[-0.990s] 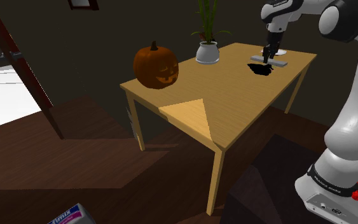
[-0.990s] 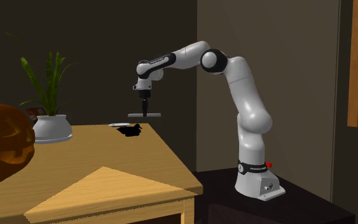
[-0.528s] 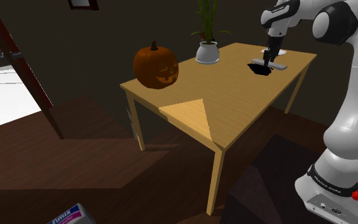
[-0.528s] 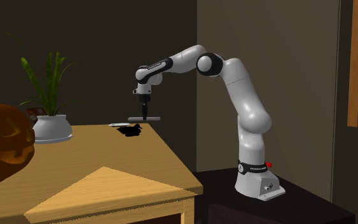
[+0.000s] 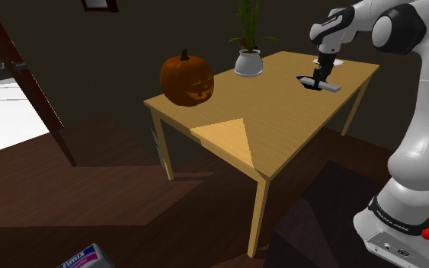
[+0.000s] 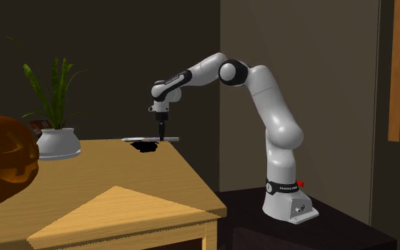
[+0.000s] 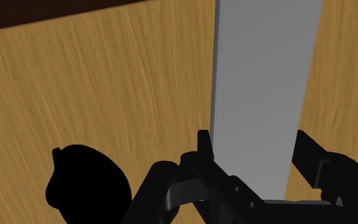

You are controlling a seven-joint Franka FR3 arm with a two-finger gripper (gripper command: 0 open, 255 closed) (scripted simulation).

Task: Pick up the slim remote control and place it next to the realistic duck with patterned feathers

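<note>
Found gripper (image 5: 317, 78) clamped across a flat grey remote (image 5: 329, 87), with fingers (image 7: 203, 147) pressed against its long edges in the wrist view. Noted remote lying level in the second exterior view, low over the end of the table (image 5: 281, 114) farthest from the pumpkin (image 5: 186, 78). Could not tell whether it touches the tabletop. Located duck (image 6: 146, 147), drawn as a plain black shape, on the table just beside the remote. Logged one container: pale pot (image 5: 248, 63) at the table's back edge, holding a green plant (image 5: 247, 19), between pumpkin and gripper in the shoulder view. Saw a thin white dish (image 6: 130, 139) near the duck; could not make out its contents.
</note>
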